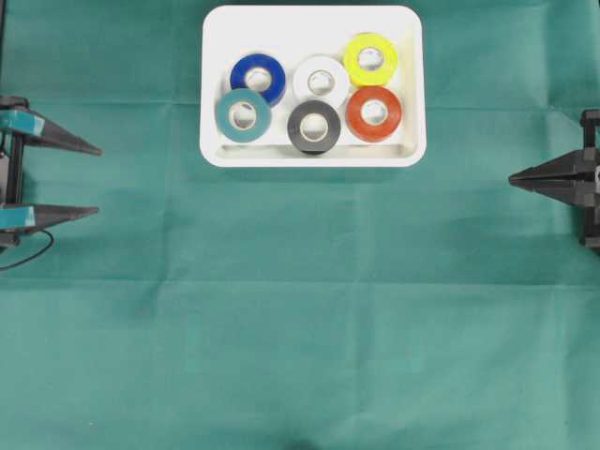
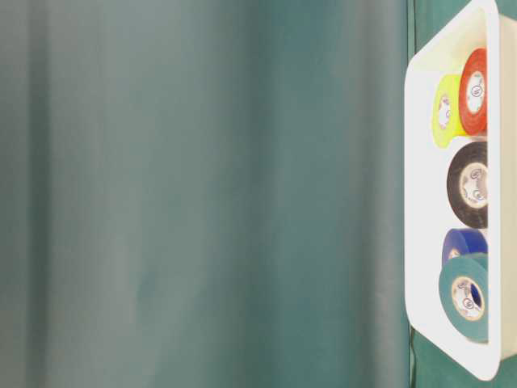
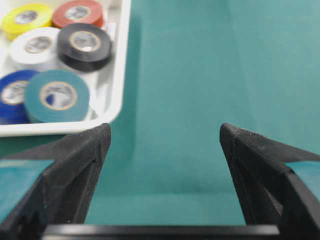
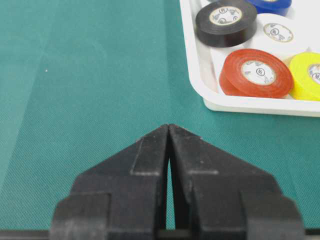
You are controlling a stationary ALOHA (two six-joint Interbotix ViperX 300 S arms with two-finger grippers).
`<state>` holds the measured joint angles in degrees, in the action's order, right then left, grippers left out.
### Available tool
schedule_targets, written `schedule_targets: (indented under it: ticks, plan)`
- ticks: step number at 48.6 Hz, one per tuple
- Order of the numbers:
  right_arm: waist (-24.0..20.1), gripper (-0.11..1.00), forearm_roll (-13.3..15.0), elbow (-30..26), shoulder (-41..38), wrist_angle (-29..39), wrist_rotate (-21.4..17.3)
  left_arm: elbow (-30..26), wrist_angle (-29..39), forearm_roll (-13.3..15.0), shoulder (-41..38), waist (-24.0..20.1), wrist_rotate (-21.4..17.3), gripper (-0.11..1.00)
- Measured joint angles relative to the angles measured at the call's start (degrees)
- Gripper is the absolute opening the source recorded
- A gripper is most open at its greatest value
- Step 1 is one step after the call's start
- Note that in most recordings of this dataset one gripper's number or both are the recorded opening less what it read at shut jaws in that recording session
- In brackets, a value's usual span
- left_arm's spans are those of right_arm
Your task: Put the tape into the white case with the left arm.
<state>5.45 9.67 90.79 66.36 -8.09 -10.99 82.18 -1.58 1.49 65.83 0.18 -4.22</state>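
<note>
Six tape rolls (image 1: pixel 314 103) are seen lying flat in the white case (image 1: pixel 214 37) | case is set on the table cloth (image 1: pixel 300 328), at the far middle | left gripper (image 1: pixel 94 180) and right gripper (image 1: pixel 514 177) are placed at opposite edges, well apart from it

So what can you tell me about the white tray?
The white tray is a shallow rectangle of smooth plastic with rounded corners and a raised rim. It lies flat on the green cloth, at the far middle of the table. Six tape rolls sit in it: blue, white, yellow, teal, black, red. No gripper touches it.
</note>
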Motion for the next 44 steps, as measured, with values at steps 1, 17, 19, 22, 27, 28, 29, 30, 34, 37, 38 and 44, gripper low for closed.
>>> schedule_targets:
  ticks: [1, 17, 19, 22, 27, 28, 29, 30, 34, 37, 38, 44]
  plan:
    - [0.0, -0.09, 0.0, 0.0, 0.0, 0.0, 0.0, 0.0, -0.09, 0.0, 0.09, 0.35, 0.35, 0.92]
    - [0.0, -0.09, 0.0, 0.0, 0.0, 0.0, 0.0, 0.53, 0.0, -0.09, 0.0, 4.04, 0.97, 0.92]
    - [0.0, -0.09, 0.0, 0.0, 0.0, 0.0, 0.0, 0.53, -0.09, -0.09, 0.0, 4.04, 0.88, 0.92]
    - [0.0, -0.1, 0.0, 0.0, 0.0, 0.0, 0.0, 0.7, -0.09, -0.09, 0.0, 4.04, 0.62, 0.92]
    - [0.0, -0.1, 0.0, 0.0, 0.0, 0.0, 0.09, 0.88, -0.09, -0.09, 0.09, 4.04, 0.35, 0.92]
    - [0.0, -0.09, 0.0, 0.0, 0.0, 0.0, 0.0, 0.97, -0.09, -0.09, 0.09, 4.04, 0.26, 0.92]
    - [0.0, -0.09, 0.0, 0.0, 0.0, 0.0, 0.0, 1.14, -0.09, -0.09, 0.09, 4.04, 0.35, 0.92]
    - [0.0, -0.09, 0.0, 0.0, 0.0, 0.0, 0.0, 1.32, -0.09, -0.09, 0.0, 4.04, 0.35, 0.92]
    - [0.0, -0.09, 0.0, 0.0, 0.0, 0.0, 0.0, 2.2, -0.09, -0.09, 0.0, 4.04, 0.53, 0.92]
    - [0.0, -0.09, 0.0, 0.0, 0.0, 0.0, 0.0, 2.55, -0.18, -0.09, 0.09, 4.04, 0.53, 0.92]
    - [0.0, -0.09, 0.0, 0.0, 0.0, 0.0, 0.0, 2.64, -0.18, -0.09, 0.09, 4.04, 0.53, 0.92]
    - [0.0, -0.09, 0.0, 0.0, 0.0, 0.0, 0.0, 2.64, -0.18, -0.09, 0.0, 3.96, 0.53, 0.92]
